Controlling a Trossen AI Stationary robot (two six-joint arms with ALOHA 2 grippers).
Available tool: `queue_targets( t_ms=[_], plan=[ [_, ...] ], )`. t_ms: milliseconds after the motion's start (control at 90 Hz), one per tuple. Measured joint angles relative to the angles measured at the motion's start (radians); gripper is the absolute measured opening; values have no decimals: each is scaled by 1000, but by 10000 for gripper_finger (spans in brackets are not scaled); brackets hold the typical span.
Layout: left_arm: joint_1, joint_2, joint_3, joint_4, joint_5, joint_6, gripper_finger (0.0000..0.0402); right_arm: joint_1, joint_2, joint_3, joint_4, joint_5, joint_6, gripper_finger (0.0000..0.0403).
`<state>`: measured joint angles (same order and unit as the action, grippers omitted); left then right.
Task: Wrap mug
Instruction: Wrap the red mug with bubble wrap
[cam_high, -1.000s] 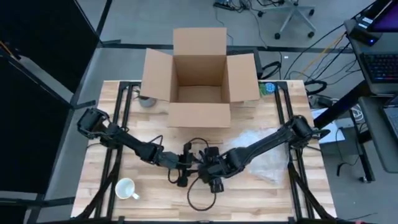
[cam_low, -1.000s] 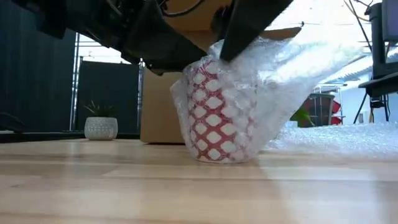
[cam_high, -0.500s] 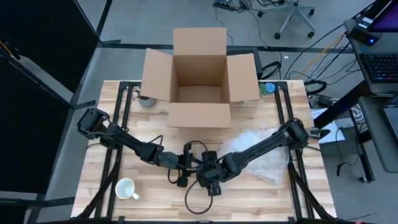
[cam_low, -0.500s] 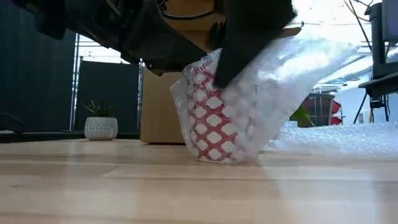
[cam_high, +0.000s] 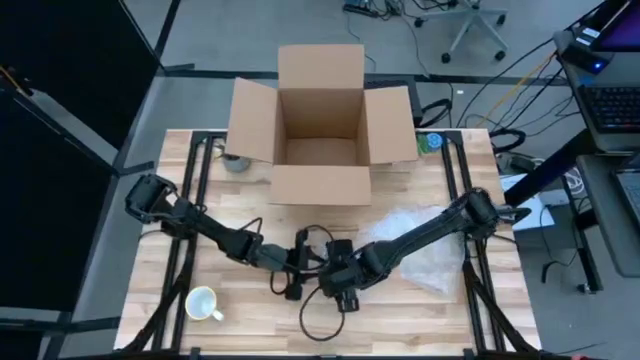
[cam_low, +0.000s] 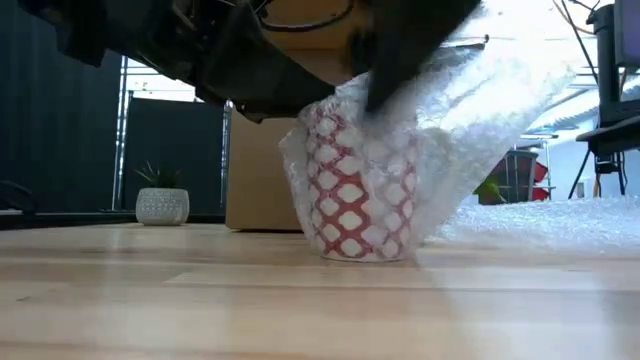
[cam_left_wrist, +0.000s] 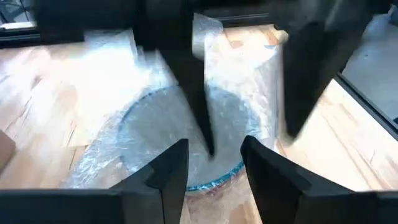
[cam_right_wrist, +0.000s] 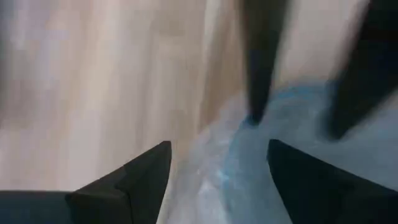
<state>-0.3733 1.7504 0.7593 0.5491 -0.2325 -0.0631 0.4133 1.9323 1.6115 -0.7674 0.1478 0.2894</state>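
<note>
Mug (cam_low: 357, 205) upright near the table's (cam_high: 240, 330) near-centre edge, red with a white lattice pattern, slightly tapered, rim hidden. Sheathed in bubble wrap (cam_low: 450, 140): clear, dimpled, crinkled, clinging to the wall on the left, ballooning up and away to the right, trailing onto the table beyond. Compared with half a second ago, wrap pulled closer against the mug on the right side and the dark arm above shifted rightward, off the mug face; more pattern visible now. Judged: wrapping in progress, sheet being drawn round but not yet closed or tucked.

Left gripper (cam_left_wrist: 213, 165) directly over the mug mouth, fingers apart, holding nothing. Right gripper (cam_right_wrist: 217, 174) meeting it from the right, also over the wrapped mouth, fingers spread; grip on the wrap not confirmed.

Farther out: open cardboard box (cam_high: 320, 125) at the far centre, flaps splayed; white cup (cam_high: 203, 303) upright near left; small patterned pot (cam_low: 162, 205) far left, with a plant.
</note>
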Motion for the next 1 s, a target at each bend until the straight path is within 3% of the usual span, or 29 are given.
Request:
queue_targets(
  t_ms=[233, 678, 789, 1000],
  plan=[
    [0, 0, 0, 0, 0, -5, 143, 0, -48, 0, -16, 53, 25, 251],
    [0, 0, 1, 3, 0, -6, 143, -1, 230, 8, -3, 14, -12, 251],
    [0, 0, 1, 3, 0, -6, 143, -2, 212, 6, -11, 6, -21, 251],
    [0, 0, 0, 6, 1, -6, 143, -2, 61, -6, -33, 3, -8, 251]
  ],
)
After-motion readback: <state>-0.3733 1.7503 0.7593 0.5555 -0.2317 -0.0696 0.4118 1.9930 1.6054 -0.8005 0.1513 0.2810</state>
